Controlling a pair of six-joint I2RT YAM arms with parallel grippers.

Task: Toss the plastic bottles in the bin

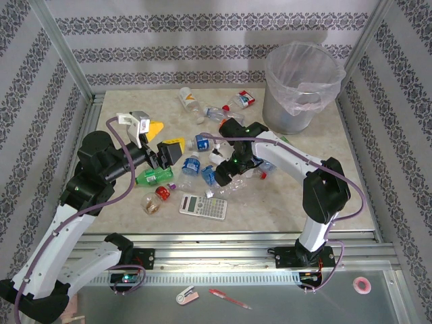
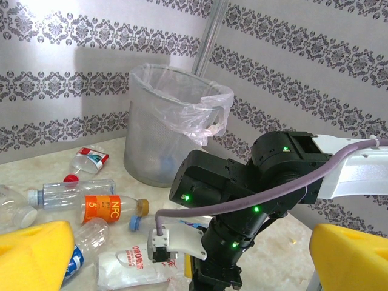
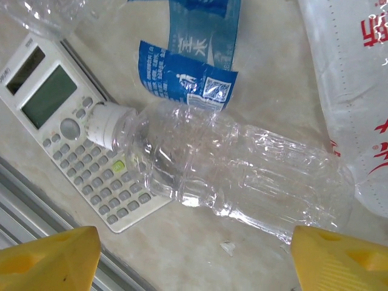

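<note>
Plastic bottles lie scattered over the table's middle and back: a green one (image 1: 154, 177), blue-labelled ones (image 1: 191, 164) and a red-labelled one (image 1: 244, 100). The bin (image 1: 300, 88) (image 2: 163, 121) stands at the back right, lined with a whitish bag. My right gripper (image 1: 226, 172) (image 3: 194, 260) hangs open, pointing down just beside a crushed clear bottle (image 3: 242, 170) with a white cap. My left gripper (image 1: 165, 137) (image 2: 194, 260) is open and empty, raised at the pile's left, facing the right arm. An orange-labelled bottle (image 2: 103, 208) and a white-labelled crushed one (image 2: 130, 267) lie ahead of it.
A grey calculator (image 1: 203, 206) (image 3: 66, 121) lies at the near side of the pile, with the clear bottle's cap resting on its long far edge. A torn blue label (image 3: 182, 79) lies beside that bottle. Patterned walls and metal posts enclose the table.
</note>
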